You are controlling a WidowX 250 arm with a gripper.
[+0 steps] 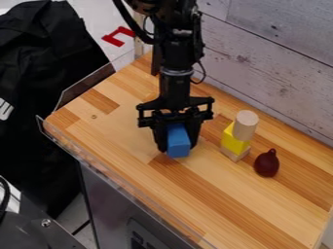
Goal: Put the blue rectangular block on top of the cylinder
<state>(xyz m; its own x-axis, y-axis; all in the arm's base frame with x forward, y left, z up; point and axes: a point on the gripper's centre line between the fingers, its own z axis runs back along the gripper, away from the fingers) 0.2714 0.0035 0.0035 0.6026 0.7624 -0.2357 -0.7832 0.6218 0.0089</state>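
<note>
Blue rectangular block (pixel 178 141): between the fingers of the black two-finger gripper (pixel 177 147), which looks closed on it, one finger along each side. The hold makes sense for stacking: the sides are pinched and the near end pokes out in front, so that end is free of the fingers. Whether the underside touches the pale wooden tabletop (pixel 214 197) I cannot tell (the slanted view hides any gap).

Outward, on the right of the view: the light wooden cylinder (pixel 246 125), upright, apparently resting on the yellow block (pixel 234 140), which has a small pale wooden block (pixel 234 153) under it. The yellow block shows to the left of the cylinder, so the cylinder may sit off-centre; that would leave the pile less steady. Just beside the pile, apart from it, is the dark red pear-shaped object (pixel 267 163).

Judgement: grasp made, placement outstanding. Next, the load should go up above the cylinder's top, then across, centred and lowered level before release. The round top is a small seat for a longer block; an off-centre set-down could tip it, and a low approach could knock the pile over.
</note>
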